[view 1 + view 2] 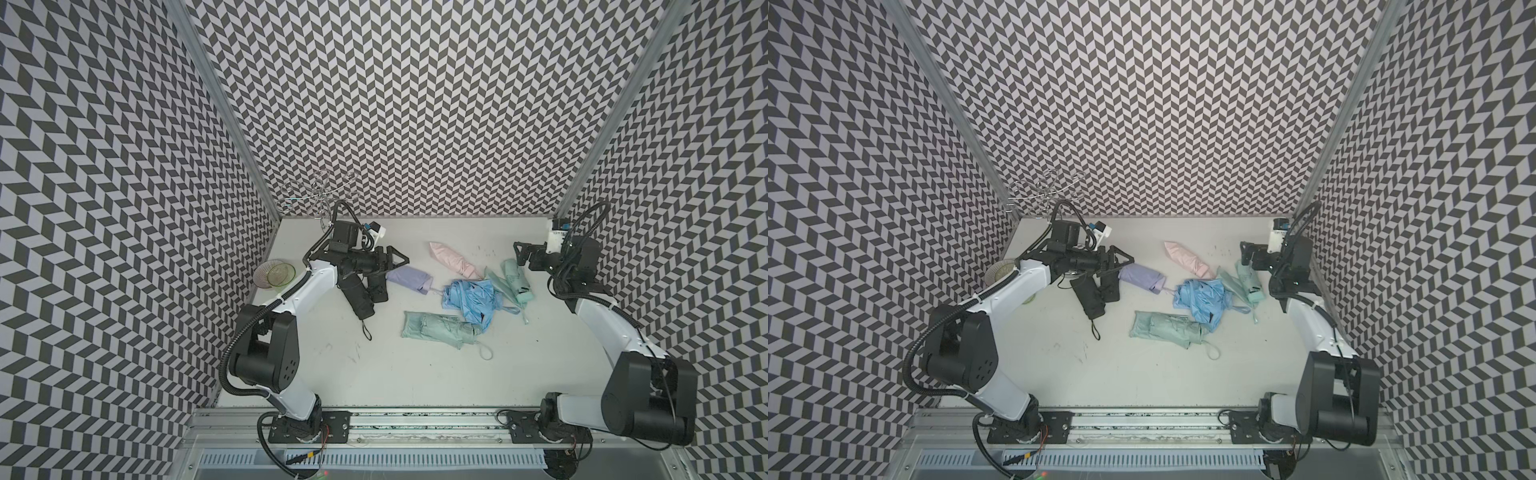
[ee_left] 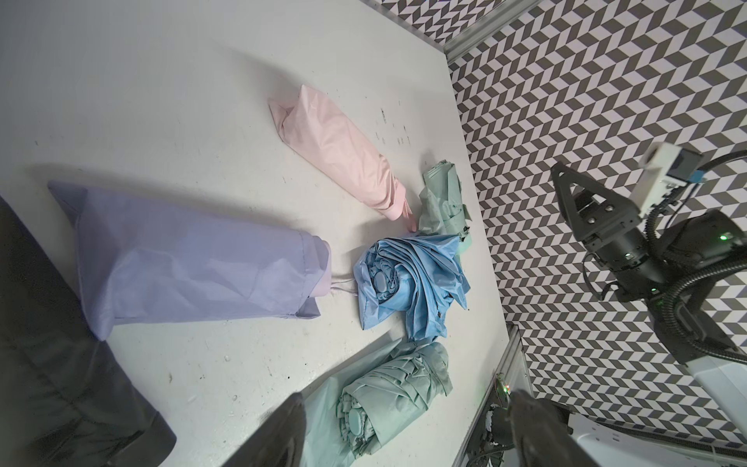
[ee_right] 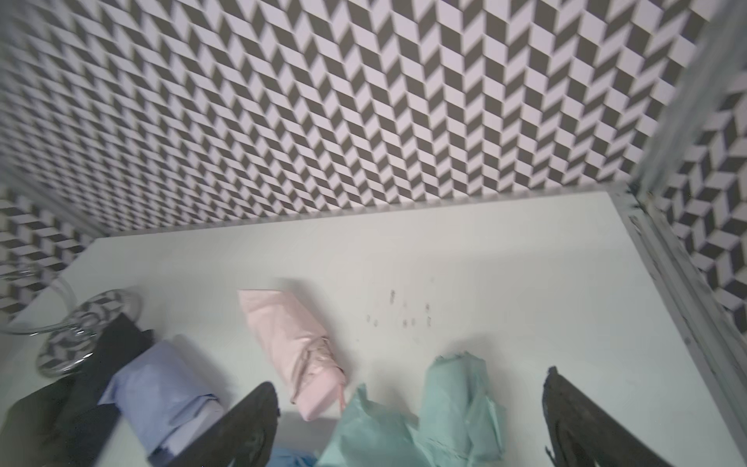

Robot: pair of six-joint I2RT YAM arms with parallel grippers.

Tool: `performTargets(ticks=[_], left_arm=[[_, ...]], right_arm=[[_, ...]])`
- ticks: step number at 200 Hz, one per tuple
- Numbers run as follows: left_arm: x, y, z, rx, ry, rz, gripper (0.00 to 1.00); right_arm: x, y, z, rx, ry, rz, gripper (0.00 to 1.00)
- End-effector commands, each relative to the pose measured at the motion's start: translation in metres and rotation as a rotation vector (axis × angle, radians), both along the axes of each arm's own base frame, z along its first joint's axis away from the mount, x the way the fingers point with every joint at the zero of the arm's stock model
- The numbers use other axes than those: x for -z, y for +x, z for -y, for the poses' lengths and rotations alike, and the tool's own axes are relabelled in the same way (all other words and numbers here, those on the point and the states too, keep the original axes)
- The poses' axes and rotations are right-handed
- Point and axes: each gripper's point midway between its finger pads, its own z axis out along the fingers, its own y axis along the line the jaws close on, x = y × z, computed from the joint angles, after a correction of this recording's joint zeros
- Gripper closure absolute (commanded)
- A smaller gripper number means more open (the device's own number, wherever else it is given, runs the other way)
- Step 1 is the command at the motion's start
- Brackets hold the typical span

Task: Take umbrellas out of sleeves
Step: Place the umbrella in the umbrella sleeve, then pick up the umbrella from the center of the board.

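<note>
The white table bears the umbrellas mid-right: a light blue umbrella lies loose, near a lilac sleeve and a pink sleeve (both filled). The left gripper, beside the lilac sleeve, and the right gripper, far right, gape wide, holding nothing.

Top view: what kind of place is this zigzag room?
Likely a robot lab booth: zigzag walls enclose a white table, and a left arm and right arm stand on a metal rail.
</note>
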Motion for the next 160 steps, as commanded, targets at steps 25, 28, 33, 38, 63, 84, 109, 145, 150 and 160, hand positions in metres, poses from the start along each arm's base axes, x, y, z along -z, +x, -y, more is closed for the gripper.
performTargets(ticks=[25,28,33,38,63,84,109,145,150,160], left_arm=[[-0.007,-0.018,0.005,0.036,-0.035,0.025,0.2],[-0.008,-0.019,0.006,0.039,-0.035,0.028,0.2],[-0.008,-0.02,0.007,0.043,-0.034,0.031,0.2],[-0.009,-0.022,0.008,0.048,-0.034,0.034,0.2],[-0.014,-0.029,0.013,0.072,-0.028,0.055,0.2],[-0.016,-0.033,0.017,0.092,-0.011,0.068,0.2],[-0.018,-0.039,0.023,0.131,0.027,0.101,0.2],[-0.014,-0.045,0.028,0.155,0.057,0.101,0.19],[-0.013,-0.046,0.029,0.157,0.058,0.099,0.19],[-0.01,-0.046,0.028,0.156,0.06,0.092,0.19]], right_arm=[[0.023,0.016,-0.096,-0.344,-0.112,-0.092,0.0],[0.028,0.018,-0.099,-0.354,-0.124,-0.11,0.0],[0.036,0.021,-0.106,-0.372,-0.142,-0.133,0.0],[0.044,0.023,-0.113,-0.388,-0.156,-0.155,0.0],[0.073,0.042,-0.136,-0.43,-0.174,-0.212,0.02],[0.097,0.059,-0.15,-0.444,-0.207,-0.243,0.0],[0.127,0.078,-0.16,-0.453,-0.269,-0.315,0.0],[0.156,0.1,-0.158,-0.416,-0.328,-0.367,0.0],[0.16,0.101,-0.158,-0.414,-0.334,-0.373,0.0],[0.168,0.103,-0.16,-0.423,-0.349,-0.389,0.0]])
